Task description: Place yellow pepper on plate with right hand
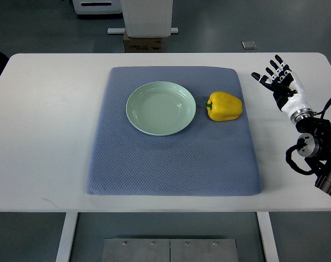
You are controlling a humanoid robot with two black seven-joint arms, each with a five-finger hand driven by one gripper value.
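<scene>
White table [45, 125], bearing a blue mat [170, 164]. On the mat: pale green plate [161, 108], bare; just right of it, not touching, a yellow pepper [224, 106] on its side, stem toward the plate. Right of the mat: right hand [278, 82], fingers spread, grasping nothing.

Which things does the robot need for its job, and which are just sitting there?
Needed:
pepper, lying on the mat right of the plate
plate, empty
right hand, open, over the table

Just there:
blue mat
white table
box on the floor behind the table
</scene>
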